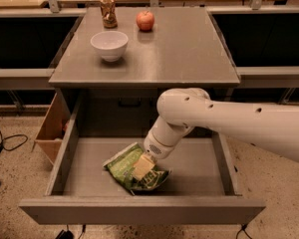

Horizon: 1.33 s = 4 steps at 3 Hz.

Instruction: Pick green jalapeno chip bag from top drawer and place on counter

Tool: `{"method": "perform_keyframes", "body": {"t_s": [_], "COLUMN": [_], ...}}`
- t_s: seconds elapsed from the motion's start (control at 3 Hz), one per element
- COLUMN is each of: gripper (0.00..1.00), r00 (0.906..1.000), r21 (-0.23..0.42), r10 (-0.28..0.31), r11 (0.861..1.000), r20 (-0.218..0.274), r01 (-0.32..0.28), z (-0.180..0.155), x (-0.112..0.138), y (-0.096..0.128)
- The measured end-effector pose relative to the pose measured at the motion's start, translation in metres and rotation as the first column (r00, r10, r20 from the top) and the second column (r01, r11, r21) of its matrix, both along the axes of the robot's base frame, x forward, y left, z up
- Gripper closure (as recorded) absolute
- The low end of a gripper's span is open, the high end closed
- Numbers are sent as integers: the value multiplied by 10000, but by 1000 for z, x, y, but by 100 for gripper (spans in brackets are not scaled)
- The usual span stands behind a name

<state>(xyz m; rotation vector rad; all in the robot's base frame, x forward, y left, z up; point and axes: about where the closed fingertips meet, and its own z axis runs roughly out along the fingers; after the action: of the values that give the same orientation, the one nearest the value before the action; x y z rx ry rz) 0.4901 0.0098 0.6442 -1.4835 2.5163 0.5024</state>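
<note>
The green jalapeno chip bag (123, 166) lies crumpled on the flat bottom of the open top drawer (199, 169), left of centre and near the front panel. My gripper (142, 167) reaches down from the white arm on the right and sits on top of the bag, covering its middle. The counter (184, 51) is the grey cabinet top above the drawer.
On the counter stand a white bowl (109, 45), a red apple (145, 20) and a brown can (108, 11), the bowl and can at the left and the apple at the back centre. A brown cardboard box (52, 129) stands on the floor left of the drawer. Cables (5, 144) lie on the floor at the left.
</note>
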Motion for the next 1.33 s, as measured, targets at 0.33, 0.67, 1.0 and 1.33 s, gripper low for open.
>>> {"method": "perform_keyframes", "body": {"t_s": [0.33,0.67,1.0,1.33], "gripper": [65,89,100,100], "r00": [9986,9984,9984,9982], "r21": [51,54,54,-26], "r10": [527,557,557,510], "r11": [9986,9984,9984,9987], "r20": [-93,-99,-99,310], "r01": [-526,-557,-557,-509], "z": [9,9,9,36], "x": [-14,-15,-15,-15], "y": [18,19,19,3]}}
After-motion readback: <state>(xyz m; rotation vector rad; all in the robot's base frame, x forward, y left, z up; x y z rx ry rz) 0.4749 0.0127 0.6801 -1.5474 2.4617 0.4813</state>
